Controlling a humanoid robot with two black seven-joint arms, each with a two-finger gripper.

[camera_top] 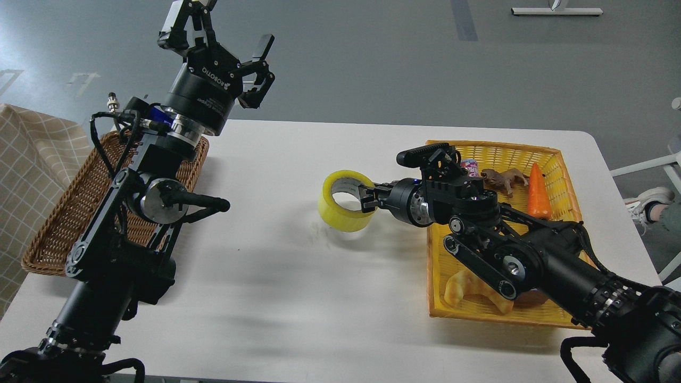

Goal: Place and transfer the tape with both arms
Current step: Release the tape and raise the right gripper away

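Now right gripper (367,198) clamped on tape (345,207)

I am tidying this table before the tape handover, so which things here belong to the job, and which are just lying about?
Belongs to the job:
the tape, clamped by the right gripper
left gripper, raised and open

Just lying about:
yellow basket holding a carrot and toy lion
wicker tray
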